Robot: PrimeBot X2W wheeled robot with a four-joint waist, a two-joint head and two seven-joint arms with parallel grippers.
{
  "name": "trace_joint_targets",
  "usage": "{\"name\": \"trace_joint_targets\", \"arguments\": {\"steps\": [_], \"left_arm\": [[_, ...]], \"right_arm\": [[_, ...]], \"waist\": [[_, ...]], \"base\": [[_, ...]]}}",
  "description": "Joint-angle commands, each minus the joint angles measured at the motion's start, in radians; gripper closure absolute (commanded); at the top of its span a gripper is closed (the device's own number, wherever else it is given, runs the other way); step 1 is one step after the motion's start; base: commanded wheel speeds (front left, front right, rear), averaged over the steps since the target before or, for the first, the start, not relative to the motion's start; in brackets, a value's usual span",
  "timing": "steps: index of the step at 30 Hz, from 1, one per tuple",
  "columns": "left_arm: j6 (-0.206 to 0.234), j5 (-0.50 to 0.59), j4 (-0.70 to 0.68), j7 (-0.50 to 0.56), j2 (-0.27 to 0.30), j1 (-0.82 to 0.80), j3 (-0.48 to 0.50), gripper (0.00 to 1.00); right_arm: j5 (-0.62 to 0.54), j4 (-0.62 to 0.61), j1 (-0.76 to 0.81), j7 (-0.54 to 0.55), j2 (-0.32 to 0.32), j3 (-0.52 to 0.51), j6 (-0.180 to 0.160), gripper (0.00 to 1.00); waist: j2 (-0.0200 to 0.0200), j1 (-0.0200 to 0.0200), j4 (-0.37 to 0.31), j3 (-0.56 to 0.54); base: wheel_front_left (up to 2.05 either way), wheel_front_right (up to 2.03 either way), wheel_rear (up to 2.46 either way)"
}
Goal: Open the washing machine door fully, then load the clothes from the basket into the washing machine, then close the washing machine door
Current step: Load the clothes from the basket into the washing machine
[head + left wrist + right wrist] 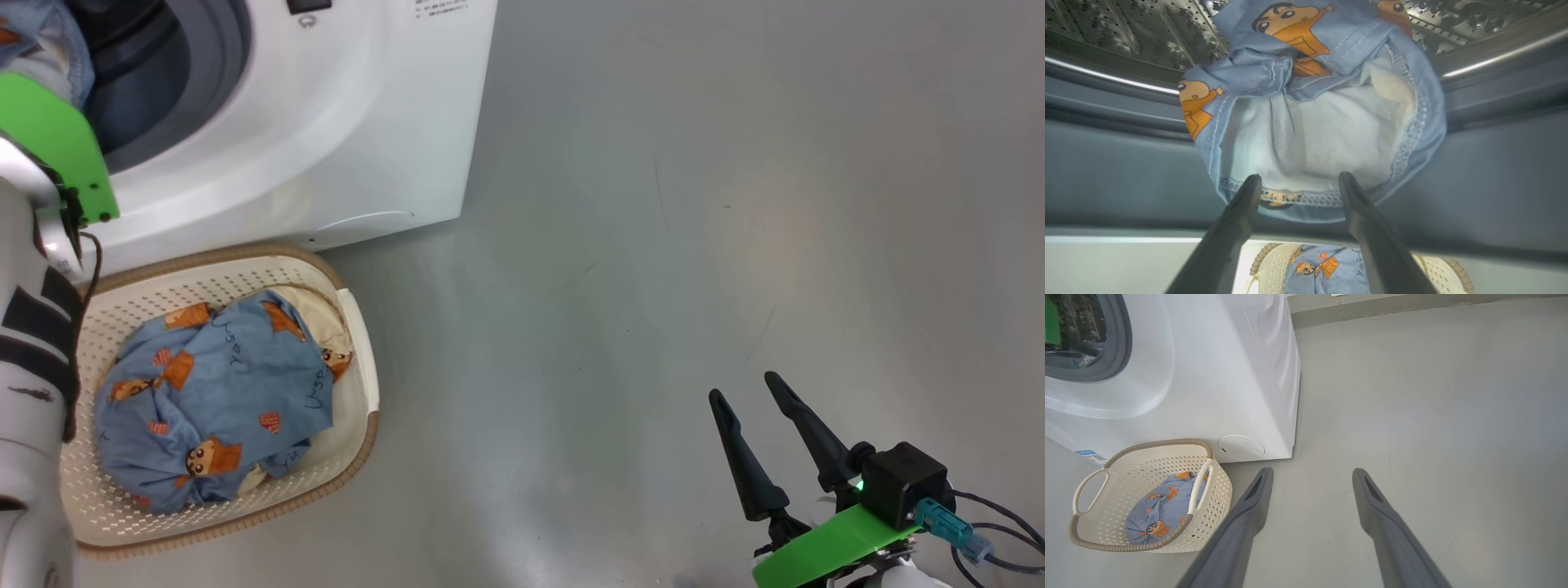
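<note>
Nudging the light blue bear-printed garment (1310,122) off the grey rubber seal (1126,171) into the steel drum (1126,28) suits our wide left tool (1299,176); right tool (744,385) hangs wide.

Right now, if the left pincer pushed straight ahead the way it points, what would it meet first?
Likely the blue bear-print garment, draped over the grey door seal, just past the tips of the open left pincer; depth is unclear.
</note>
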Motion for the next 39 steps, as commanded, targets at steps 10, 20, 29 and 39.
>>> {"name": "trace_joint_targets", "arguments": {"steps": [10, 20, 29, 39], "left_arm": [[0.01, -0.021, -0.003, 0.002, 0.075, -0.035, 0.001, 0.02], [0.007, -0.036, 0.003, 0.005, 0.085, -0.044, -0.007, 0.54], [0.011, -0.045, 0.005, -0.026, 0.088, -0.051, -0.016, 1.0], [0.018, -0.059, -0.017, -0.119, 0.075, -0.08, -0.024, 1.0]], "right_arm": [[0.006, -0.032, 0.038, -0.005, -0.019, 0.007, 0.002, 0.0], [0.006, -0.046, 0.049, -0.005, -0.022, -0.006, 0.002, 0.0], [0.001, -0.047, 0.047, -0.005, -0.018, -0.006, 0.002, 0.0], [0.0, -0.048, 0.046, -0.005, -0.016, -0.003, 0.002, 0.0]], "waist": [[0.0, 0.0, -0.023, 0.013], [0.0, 0.0, -0.034, 0.033], [0.0, 0.0, -0.029, 0.037], [0.0, 0.0, -0.023, 0.037]], "base": [[0.0, 0.0, 0.0], [0.0, 0.0, 0.0], [0.0, 0.0, 0.0], [0.0, 0.0, 0.0]]}}
